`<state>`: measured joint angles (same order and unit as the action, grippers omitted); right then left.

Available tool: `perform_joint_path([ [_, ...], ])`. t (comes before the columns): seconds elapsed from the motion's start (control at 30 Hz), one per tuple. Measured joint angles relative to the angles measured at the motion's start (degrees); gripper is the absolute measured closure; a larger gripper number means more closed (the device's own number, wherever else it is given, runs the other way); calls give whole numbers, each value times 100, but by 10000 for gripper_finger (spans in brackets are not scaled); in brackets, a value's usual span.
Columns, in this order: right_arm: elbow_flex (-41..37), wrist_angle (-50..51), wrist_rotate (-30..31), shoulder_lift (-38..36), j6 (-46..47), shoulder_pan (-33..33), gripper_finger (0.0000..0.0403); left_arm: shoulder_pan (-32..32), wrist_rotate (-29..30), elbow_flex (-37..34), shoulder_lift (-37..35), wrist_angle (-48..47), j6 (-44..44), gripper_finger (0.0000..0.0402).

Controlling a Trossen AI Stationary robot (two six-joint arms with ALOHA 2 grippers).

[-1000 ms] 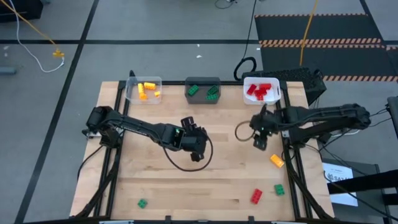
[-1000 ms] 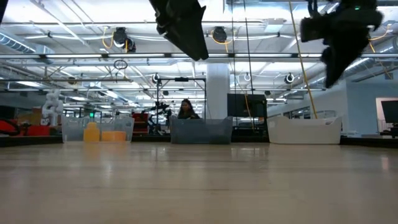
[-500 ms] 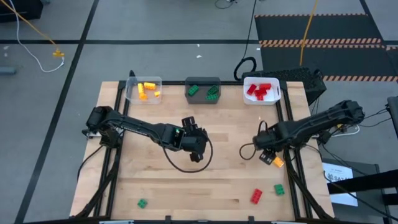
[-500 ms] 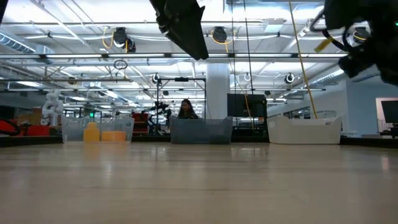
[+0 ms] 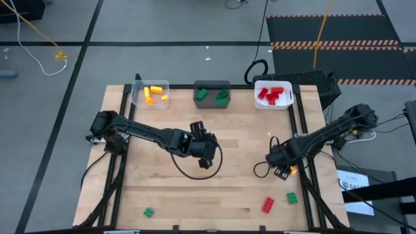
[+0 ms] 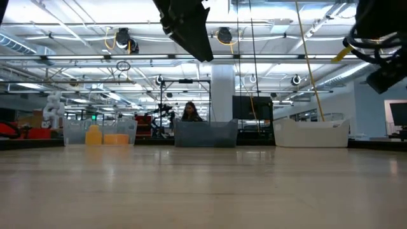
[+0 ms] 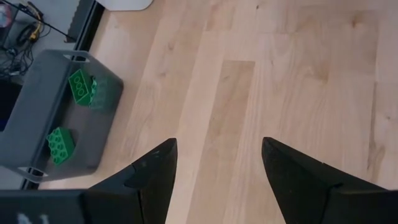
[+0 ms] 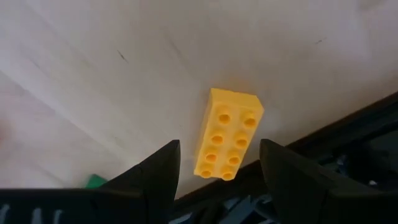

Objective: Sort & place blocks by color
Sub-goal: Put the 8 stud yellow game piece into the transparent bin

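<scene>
A yellow block (image 8: 229, 134) lies flat on the table, studs up, close to the right edge; in the high view it is the yellow block (image 5: 292, 171). My right gripper (image 5: 281, 170) hovers over it, open, pointing steeply down, fingers apart from it. My left gripper (image 5: 205, 155) hangs open over the table's middle with nothing between its fingers (image 7: 155, 174). A red block (image 5: 268, 205) and a green block (image 5: 292, 198) lie near the front right. Another green block (image 5: 148, 212) lies at the front left.
Three bins stand along the far edge: a clear bin (image 5: 151, 93) with yellow blocks, a dark grey bin (image 5: 212, 94) with green blocks, a white bin (image 5: 273, 95) with red blocks. A black frame rail (image 5: 304, 175) runs right beside the yellow block.
My right gripper has swung from near the white bin toward the table's near right side and sunk over the yellow block, turning at the wrist and tipping further down. It has stayed open. The blocks lie where they were.
</scene>
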<state>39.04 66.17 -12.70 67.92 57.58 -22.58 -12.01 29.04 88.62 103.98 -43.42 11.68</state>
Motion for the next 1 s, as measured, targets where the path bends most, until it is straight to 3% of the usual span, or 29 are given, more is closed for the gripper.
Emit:
perform_joint_path([
  [0.37, -288, -400, 52, 500, 134, -313, 193, 0, 0, 2, 2, 7, 46, 165],
  [0.6, -815, -1202, -21, 540, 132, -376, 195, 0, 0, 4, 2, 4, 48, 165],
  [0.7, -860, -1281, -7, 532, -76, -372, 216, 0, 0, 4, 4, 5, 50, 165],
  [0.83, -858, -1414, 76, 386, -322, -353, 279, 1, 0, 4, 4, 9, 52, 165],
  [1.0, -822, -1741, 536, 84, -858, -182, 281, 39, 0, 4, 4, 33, 52, 165],
])
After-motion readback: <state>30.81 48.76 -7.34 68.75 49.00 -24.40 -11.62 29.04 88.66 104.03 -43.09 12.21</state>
